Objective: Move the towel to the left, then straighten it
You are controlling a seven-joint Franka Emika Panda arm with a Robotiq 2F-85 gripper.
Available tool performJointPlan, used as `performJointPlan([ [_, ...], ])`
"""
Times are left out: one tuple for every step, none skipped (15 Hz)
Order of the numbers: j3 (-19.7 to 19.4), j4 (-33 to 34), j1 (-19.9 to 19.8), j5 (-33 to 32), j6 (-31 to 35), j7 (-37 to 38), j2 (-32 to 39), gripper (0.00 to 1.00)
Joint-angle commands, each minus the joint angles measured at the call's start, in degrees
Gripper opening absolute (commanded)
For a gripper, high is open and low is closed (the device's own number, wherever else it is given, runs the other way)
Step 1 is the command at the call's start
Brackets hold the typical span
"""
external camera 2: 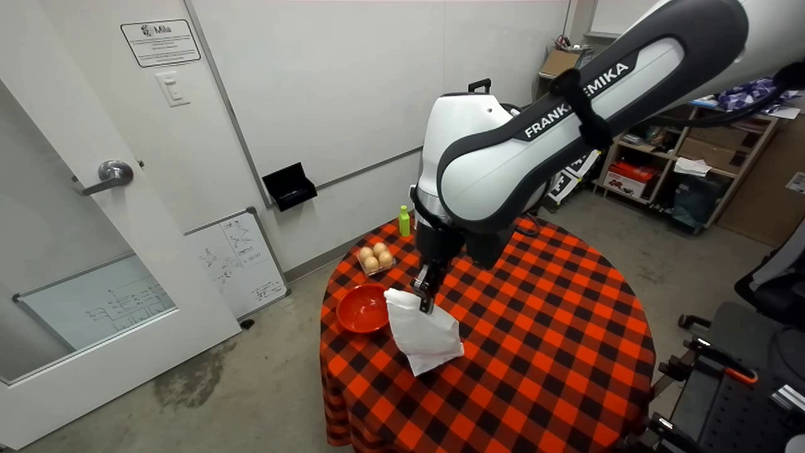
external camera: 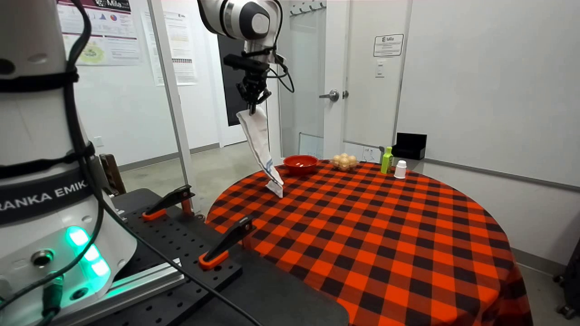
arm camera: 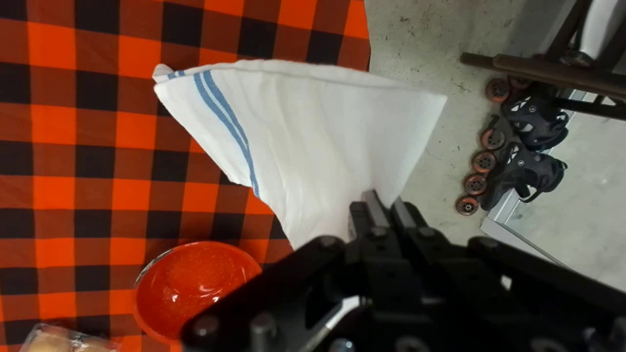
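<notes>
One towel (arm camera: 313,142) in the claw (arm camera: 385,198).

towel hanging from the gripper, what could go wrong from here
The towel could knock the red bowl close by if swung that way. The gripper pinches it only at the upper end, so the loose lower end might bunch up when laid down.

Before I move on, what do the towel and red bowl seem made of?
Towel: matte woven cloth, probably cotton, going by its soft creases and blue stripes. Red bowl: rigid-looking and glossy, with bright highlights inside; likely plastic, though glazed ceramic or enamel is possible.
</notes>
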Motion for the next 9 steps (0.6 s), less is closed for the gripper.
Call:
performJointPlan([
  [-1.01,-3.97,2.57,0.79,-0.89,3.38,-5.21,0.01],
  [-0.69,-5.05,2.94,1.12,-1.44,3.60,-6.64,0.01],
  [-0.53,-5.85,3.28,1.35,-1.58,3.68,-7.46,0.01],
  [-0.30,-6.92,3.68,1.54,-1.99,3.53,-8.65,0.01],
  [-0.13,-7.95,4.12,1.67,-2.23,3.41,-9.68,0.01],
  [0.26,-9.15,4.53,2.12,-2.56,2.77,-10.82,0.01],
  [0.51,-10.31,5.03,2.34,-2.97,2.46,-11.84,0.01],
  [0.81,-11.52,5.64,2.50,-3.34,2.23,-13.01,0.01],
  [0.91,-12.61,6.29,2.36,-3.20,2.24,-13.77,0.01],
])
